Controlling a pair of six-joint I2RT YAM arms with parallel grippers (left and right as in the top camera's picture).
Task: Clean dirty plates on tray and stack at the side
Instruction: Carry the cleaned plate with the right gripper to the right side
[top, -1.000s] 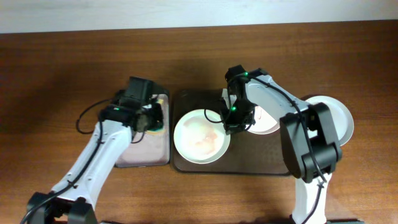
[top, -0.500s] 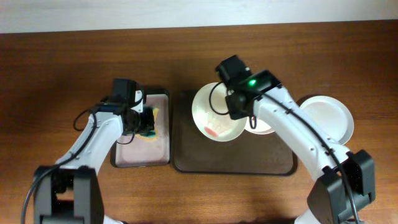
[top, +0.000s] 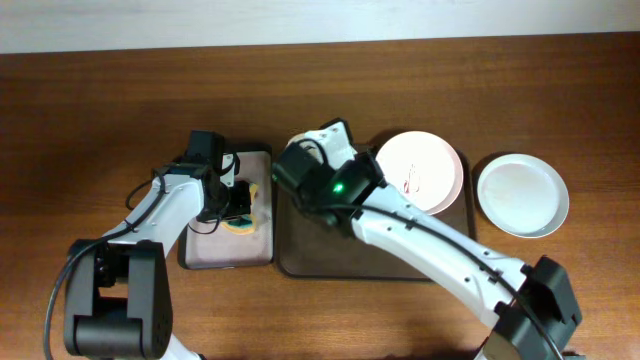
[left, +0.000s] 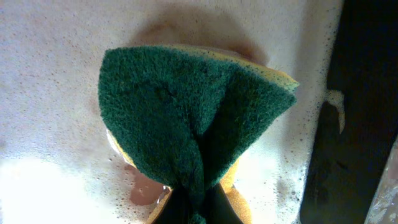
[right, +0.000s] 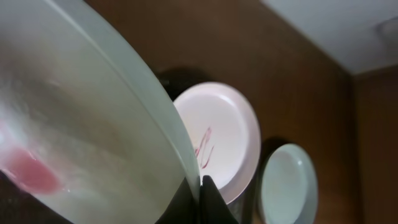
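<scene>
Pinching a smeared plate (right: 74, 124) by its rim, right gripper (right: 200, 186) holds it tilted just beside the sponge (left: 186, 112), toward the desk's right edge. Nearer left gripper (left: 199, 208) is clamped on that sponge.

Even, soft light fills the overhead view, sharp throughout, with faint shadows on the tabletop (top: 100, 90). The left wrist view glares white at lower left; the sponge (left: 186, 124) is crisp. The nearest plate (right: 81, 124) in the right wrist view is blurred.

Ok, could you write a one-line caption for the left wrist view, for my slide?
Left gripper pinching a folded green-and-yellow scouring sponge over the foamy pinkish tray lining.
</scene>
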